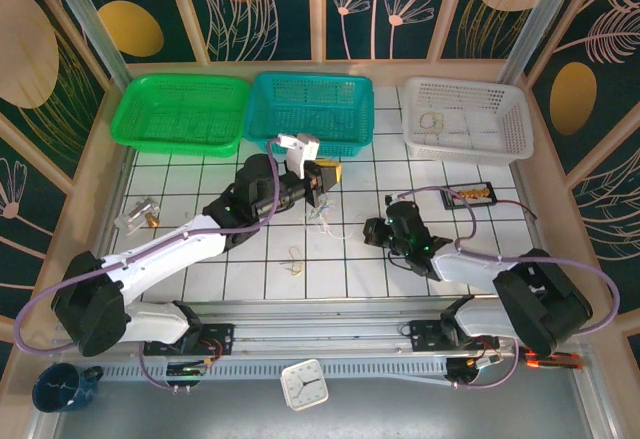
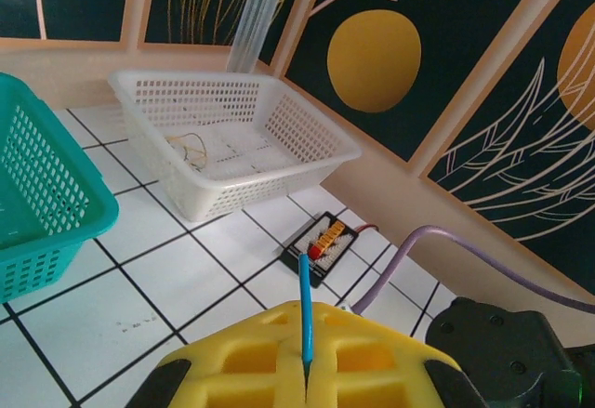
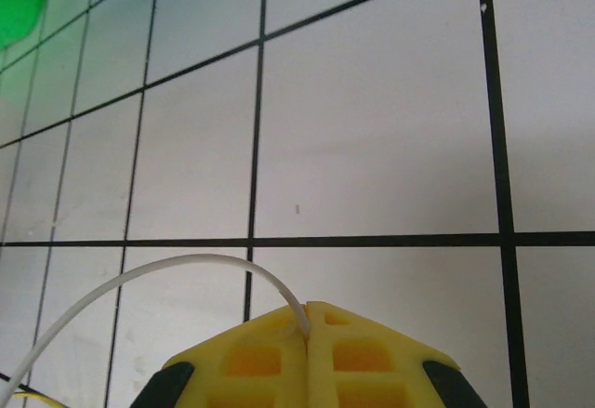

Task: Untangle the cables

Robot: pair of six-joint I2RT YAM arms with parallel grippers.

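Note:
The cables are thin limp wires on the white tiled table. A pale bluish tangle (image 1: 320,215) hangs just below my left gripper (image 1: 328,175), and a small tan loop (image 1: 293,260) lies on a tile nearer the arms. In the left wrist view my left gripper (image 2: 307,371) has its yellow jaws shut on a blue wire (image 2: 305,306) that sticks up from between them. My right gripper (image 1: 373,231) sits low at mid-table. Its yellow jaws (image 3: 308,334) are shut on a white wire (image 3: 167,267) that arcs away to the left.
Green basket (image 1: 180,111), teal basket (image 1: 312,109) and white basket (image 1: 466,119) line the back; the white one holds a coiled wire. A small black box (image 1: 470,194) with a red-black lead lies right of centre. Clear object (image 1: 140,216) at left. Clock (image 1: 303,384) and mug (image 1: 62,387) lie at the near edge.

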